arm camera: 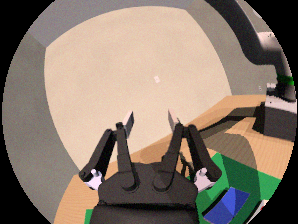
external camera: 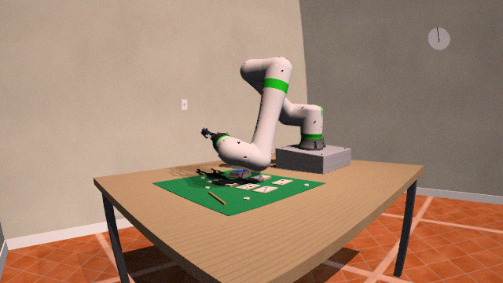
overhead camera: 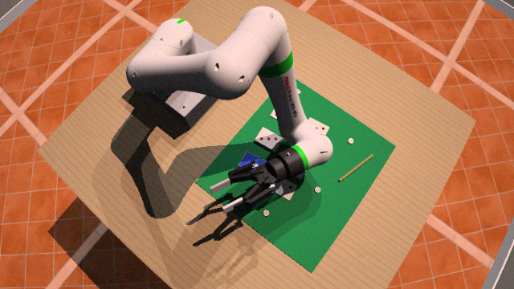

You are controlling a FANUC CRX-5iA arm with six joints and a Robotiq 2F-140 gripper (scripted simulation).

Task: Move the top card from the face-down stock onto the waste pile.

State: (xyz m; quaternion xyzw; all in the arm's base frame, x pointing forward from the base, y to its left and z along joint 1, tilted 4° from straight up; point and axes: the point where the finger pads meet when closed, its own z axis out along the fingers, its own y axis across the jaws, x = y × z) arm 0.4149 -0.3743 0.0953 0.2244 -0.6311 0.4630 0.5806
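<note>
The face-down stock (overhead camera: 250, 160) is a small stack with a blue back on the green mat (overhead camera: 305, 181). It also shows in the side view (external camera: 240, 173) and at the lower right of the wrist view (arm camera: 228, 207). A face-up card with red pips (overhead camera: 268, 139) lies beside the stock, on the side towards the robot's base. My gripper (overhead camera: 220, 197) (external camera: 205, 132) is raised well above the table, past the mat's edge, and points towards the wall. Its fingers stand apart with nothing between them.
More face-up cards (overhead camera: 321, 128) lie on the mat, some partly hidden by the arm; one white corner (overhead camera: 288, 195) shows under the wrist. Small white discs (overhead camera: 350, 140) (overhead camera: 317, 189) (overhead camera: 266, 213) and a wooden stick (overhead camera: 355, 168) lie on the mat. The robot's grey base block (external camera: 313, 157) stands at the table's back.
</note>
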